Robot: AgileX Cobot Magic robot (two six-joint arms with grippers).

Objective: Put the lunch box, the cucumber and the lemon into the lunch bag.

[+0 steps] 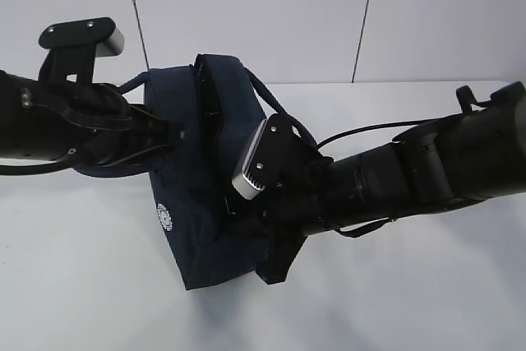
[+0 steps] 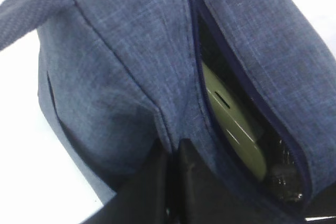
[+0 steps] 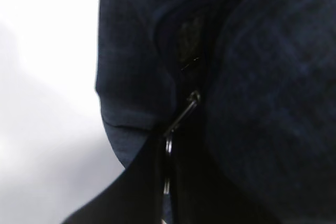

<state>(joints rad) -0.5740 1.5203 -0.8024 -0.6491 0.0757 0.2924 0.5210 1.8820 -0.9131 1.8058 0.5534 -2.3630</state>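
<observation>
Lunch bag (image 1: 205,195) sits on the white table (image 1: 82,285), roughly mid-table, nearer the far edge, tilted and squeezed between both arms. Navy fabric, white round logo on its side, loop handles (image 1: 271,104) sticking out to the left and right.

Top zipper is partly open. Through the slit, in the left wrist view, the lunch box (image 2: 233,124) shows inside the bag: pale green lid, seen edge-on, with a slot mark on it. Something dark and shiny (image 2: 286,177) lies beside it deeper in the bag; can't tell what. Cucumber and lemon not visible in any view.

Left claw (image 2: 173,182): fingers pressed together, pinching a fold of bag fabric at the bag's end, just beside the zipper opening.

Right claw (image 3: 168,182): fingers closed tight, clamped around the metal zipper pull (image 3: 181,116) at the other end of the zipper; the ring runs down between the fingers. View is dark and blurry, but the pull clearly disappears into the closed fingers. A small gap in the zipper shows above the pull.
</observation>
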